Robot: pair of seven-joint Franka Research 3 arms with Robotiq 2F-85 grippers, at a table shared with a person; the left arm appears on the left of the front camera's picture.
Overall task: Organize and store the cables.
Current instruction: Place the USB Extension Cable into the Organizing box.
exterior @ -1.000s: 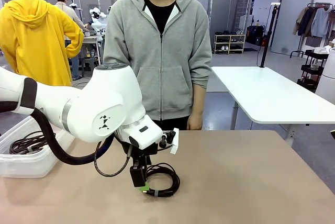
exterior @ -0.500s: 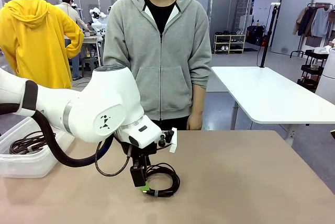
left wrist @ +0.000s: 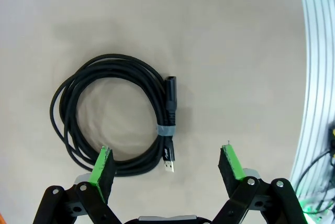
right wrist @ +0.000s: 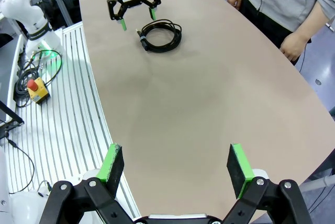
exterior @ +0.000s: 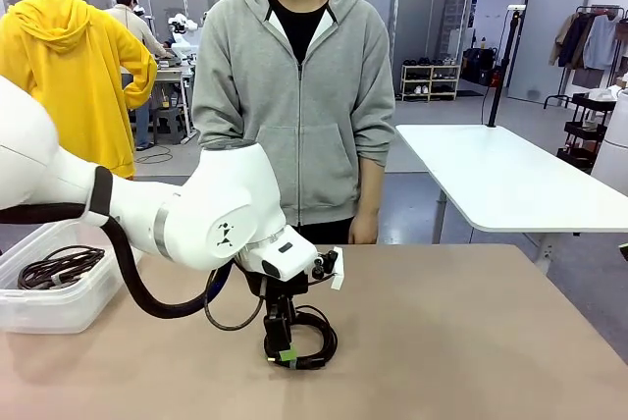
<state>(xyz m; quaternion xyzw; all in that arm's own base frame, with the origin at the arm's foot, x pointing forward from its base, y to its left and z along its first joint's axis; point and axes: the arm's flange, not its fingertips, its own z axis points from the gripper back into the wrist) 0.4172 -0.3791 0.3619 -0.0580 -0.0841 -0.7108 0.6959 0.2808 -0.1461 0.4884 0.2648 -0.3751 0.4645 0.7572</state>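
since the earlier frame, left end effector (left wrist: pixel 167 167) has shifted right over the coiled cable (left wrist: pixel 112 114) on the worktop (exterior: pixel 471 341), fingers apart. pickup step; next: lower, centre on the coil's banded side, close.

right end effector (right wrist: pixel 175 169) fingers apart, well away from coil.

The left arm reaches in from the left across the middle, wrist bent down, its left gripper (left wrist: pixel 167 169) pointing straight at the bench with jaws spread wide. The right gripper (right wrist: pixel 175 166) hangs high, jaws wide apart too, gripping nothing.
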